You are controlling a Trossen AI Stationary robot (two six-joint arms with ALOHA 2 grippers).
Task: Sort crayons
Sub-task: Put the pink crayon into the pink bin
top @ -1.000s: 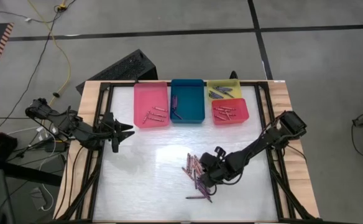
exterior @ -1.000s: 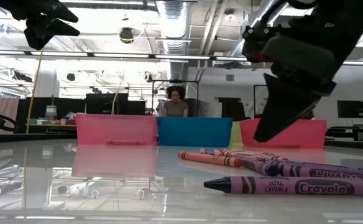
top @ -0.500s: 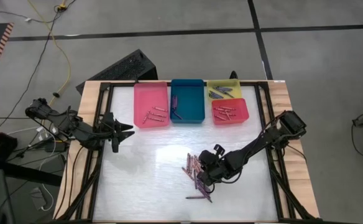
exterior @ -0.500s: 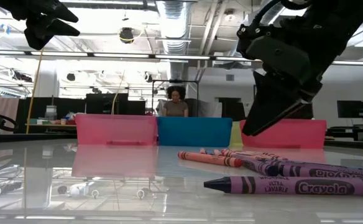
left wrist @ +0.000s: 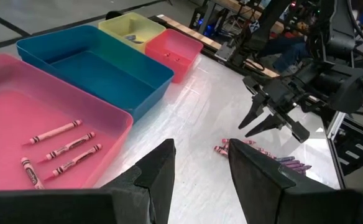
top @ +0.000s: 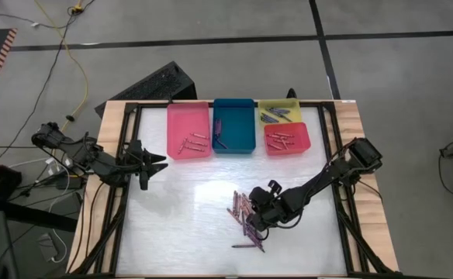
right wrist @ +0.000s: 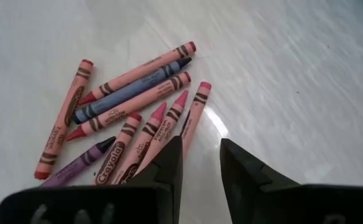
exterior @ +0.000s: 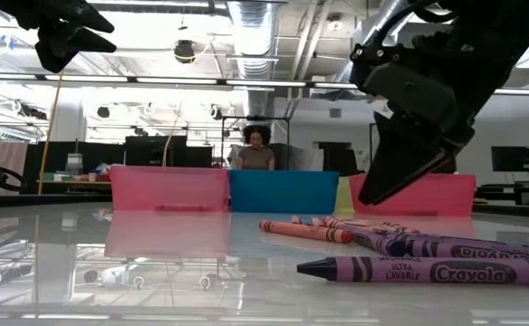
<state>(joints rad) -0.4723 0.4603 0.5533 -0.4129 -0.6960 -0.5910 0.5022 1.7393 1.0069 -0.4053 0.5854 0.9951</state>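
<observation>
Hovering just above the loose crayons (top: 246,213) at lower centre of the tabletop (top: 180,217), the right pincer (top: 251,218) gapes empty; the left pincer (top: 158,163) waits open, centre-left.

Pink tray (top: 188,129), teal tray (top: 234,125), yellow tray (top: 279,111), red tray (top: 287,138) lined the tabletop (top: 180,217); a person (exterior: 256,150), apparently seated, beyond.

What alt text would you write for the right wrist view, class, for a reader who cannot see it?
The right gripper, its two dark fingers apart and empty, hangs over a loose fan of crayons on the pale table: mostly pink and red, plus one blue and one purple.
</observation>
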